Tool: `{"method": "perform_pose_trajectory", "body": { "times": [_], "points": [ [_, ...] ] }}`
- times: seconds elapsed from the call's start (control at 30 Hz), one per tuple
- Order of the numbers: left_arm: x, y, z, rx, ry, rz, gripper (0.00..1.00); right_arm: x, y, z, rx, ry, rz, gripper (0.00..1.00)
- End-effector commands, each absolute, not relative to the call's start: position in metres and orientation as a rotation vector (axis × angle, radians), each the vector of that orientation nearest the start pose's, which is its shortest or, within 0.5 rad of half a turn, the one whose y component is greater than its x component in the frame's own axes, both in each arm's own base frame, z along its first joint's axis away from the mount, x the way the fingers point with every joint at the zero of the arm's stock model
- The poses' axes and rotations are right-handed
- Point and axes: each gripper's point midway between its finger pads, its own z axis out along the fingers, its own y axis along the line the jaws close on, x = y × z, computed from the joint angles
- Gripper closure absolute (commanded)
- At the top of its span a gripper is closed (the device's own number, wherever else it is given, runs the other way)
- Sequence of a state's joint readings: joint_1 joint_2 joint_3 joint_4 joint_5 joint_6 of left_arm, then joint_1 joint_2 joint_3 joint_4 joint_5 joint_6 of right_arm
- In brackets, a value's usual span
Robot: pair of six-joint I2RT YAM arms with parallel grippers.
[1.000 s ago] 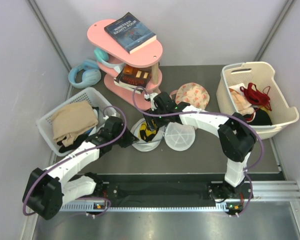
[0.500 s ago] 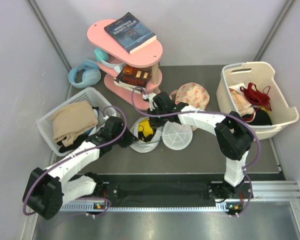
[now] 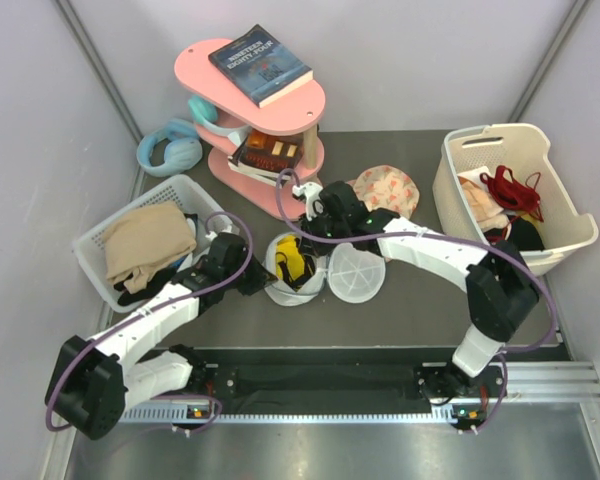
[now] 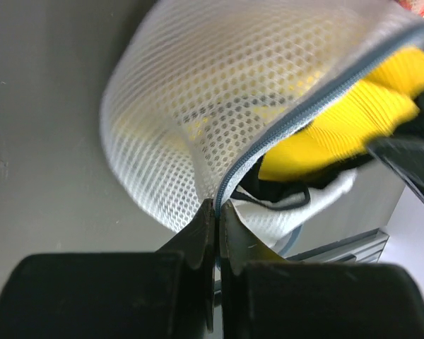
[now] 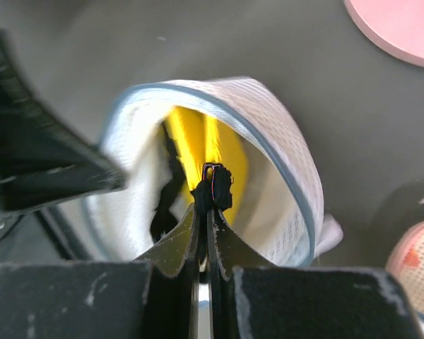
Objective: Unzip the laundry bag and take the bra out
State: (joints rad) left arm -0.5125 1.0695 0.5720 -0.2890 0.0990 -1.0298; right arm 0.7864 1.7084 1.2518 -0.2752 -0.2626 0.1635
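Observation:
The laundry bag (image 3: pixel 280 285) stands unzipped on the dark table, its round lid (image 3: pixel 357 272) flopped to the right. My left gripper (image 3: pixel 266 286) is shut on the bag's blue zip rim (image 4: pixel 283 131); white mesh (image 4: pixel 191 99) fills the left wrist view. The yellow bra (image 3: pixel 298 264) lies inside the open bag. My right gripper (image 3: pixel 306 244) reaches into the opening from behind and is shut on a black strap piece (image 5: pixel 213 189) of the bra (image 5: pixel 230 152), just above the yellow padding. Part of the bra is hidden by the bag wall (image 5: pixel 283 148).
A peach floral fabric piece (image 3: pixel 385 188) lies behind the lid. A pink two-tier stand (image 3: pixel 260 105) with books stands at the back, blue headphones (image 3: pixel 168 150) to its left. A white basket (image 3: pixel 180 190) holds beige cloth at left; a cream basket (image 3: pixel 560 215) with a red garment is at right.
The right gripper has shut on the bra's black strap inside the bag. The right arm's elbow has swung out to the right and the wrist has pulled back slightly. The left arm is still.

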Motion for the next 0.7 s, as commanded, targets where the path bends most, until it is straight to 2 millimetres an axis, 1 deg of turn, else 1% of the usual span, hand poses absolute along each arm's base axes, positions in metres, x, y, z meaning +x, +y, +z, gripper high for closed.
{"method": "perform_pose_trajectory", "body": {
  "times": [0.0,0.13,0.17,0.2,0.27,0.3,0.37,0.47,0.5,0.53,0.57,0.6,0.67],
  "points": [
    [0.244,-0.193,0.117,-0.603,2.362,-0.854,1.0,0.26,0.367,0.166,-0.922,2.127,0.878,1.0],
    [0.246,-0.191,0.118,-0.616,2.351,-0.846,1.0,0.237,0.365,0.163,-0.98,2.138,0.903,1.0],
    [0.245,-0.191,0.118,-0.617,2.353,-0.845,1.0,0.234,0.364,0.164,-0.988,2.138,0.901,1.0],
    [0.245,-0.191,0.118,-0.619,2.354,-0.845,1.0,0.229,0.363,0.167,-1.003,2.133,0.904,1.0],
    [0.244,-0.19,0.115,-0.626,2.363,-0.837,1.0,0.226,0.361,0.172,-1.015,2.124,0.911,1.0],
    [0.243,-0.19,0.115,-0.628,2.363,-0.838,1.0,0.225,0.361,0.18,-1.028,2.102,0.915,1.0],
    [0.243,-0.189,0.115,-0.633,2.357,-0.842,1.0,0.222,0.36,0.187,-1.037,2.091,0.925,1.0],
    [0.243,-0.186,0.11,-0.637,2.361,-0.821,1.0,0.221,0.36,0.214,-0.999,2.022,0.959,1.0],
    [0.242,-0.185,0.106,-0.641,2.372,-0.808,1.0,0.22,0.359,0.229,-0.979,1.986,0.973,1.0],
    [0.24,-0.184,0.103,-0.643,2.384,-0.798,1.0,0.22,0.359,0.237,-0.97,1.964,0.979,1.0],
    [0.239,-0.184,0.101,-0.643,2.389,-0.796,1.0,0.222,0.359,0.246,-0.954,1.945,0.973,1.0],
    [0.237,-0.184,0.099,-0.642,2.395,-0.797,1.0,0.223,0.358,0.26,-0.928,1.915,0.98,1.0],
    [0.236,-0.182,0.097,-0.648,2.398,-0.792,1.0,0.23,0.355,0.278,-0.861,1.87,0.975,1.0]
  ]
}}
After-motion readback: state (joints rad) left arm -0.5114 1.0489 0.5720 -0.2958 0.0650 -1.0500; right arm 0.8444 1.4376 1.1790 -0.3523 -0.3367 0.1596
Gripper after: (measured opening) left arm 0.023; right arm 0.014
